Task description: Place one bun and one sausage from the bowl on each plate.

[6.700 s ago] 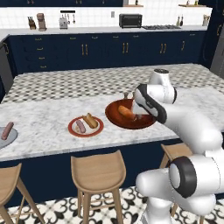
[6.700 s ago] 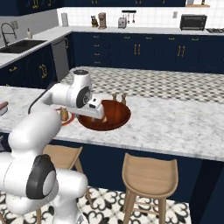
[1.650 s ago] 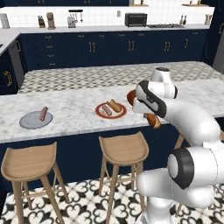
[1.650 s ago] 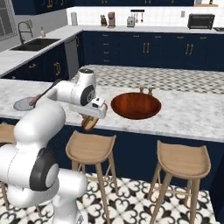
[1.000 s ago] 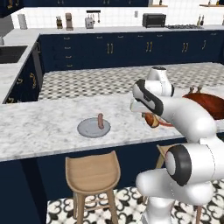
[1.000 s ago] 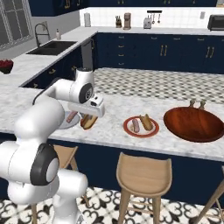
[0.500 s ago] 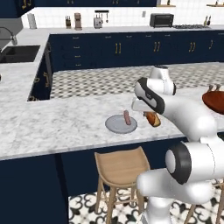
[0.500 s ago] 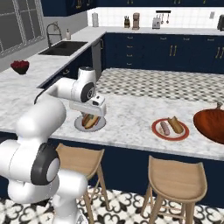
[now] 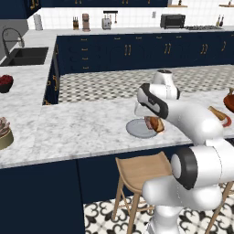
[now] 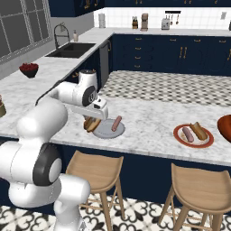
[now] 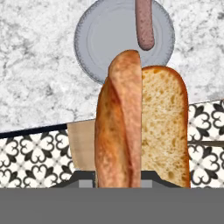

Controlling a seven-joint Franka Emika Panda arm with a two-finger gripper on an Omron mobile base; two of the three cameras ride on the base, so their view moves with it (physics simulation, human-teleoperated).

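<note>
1. Gripper (image 10: 93, 121) pinching a split bun (image 11: 140, 127) upright between the jaws, hanging low over the near edge of the marble counter (image 10: 149, 122).
2. Bun filling the middle of the hand view, crust on its left half, cut crumb face on its right; fingertips hidden behind it.
3. Bun (image 9: 154, 123) hovering at the right rim of the grey plate (image 9: 137, 130) in the left base view, partly overlapping it; touching or clear, cannot tell.
4. Grey plate (image 11: 103, 41) lying on the counter just past the bun in the hand view, already carrying one sausage (image 11: 144, 24) toward its far side.
5. Sausage (image 10: 117, 122) lying on the right half of the grey plate (image 10: 108, 131) in the right base view, bun (image 10: 91, 124) sitting at the plate's left edge.
6. Red-rimmed plate (image 10: 193, 135) resting further right along the counter, well apart, holding a bun (image 10: 198, 130) and a sausage (image 10: 187, 133) side by side.
7. Reddish-brown bowl (image 10: 225, 127) showing at the right frame edge, cut off.
8. Wooden stool (image 10: 95, 172) standing below the counter under the gripper.
9. Dark bowl of red fruit (image 10: 28, 69) sitting on the far left counter beside the sink (image 10: 72, 49).
</note>
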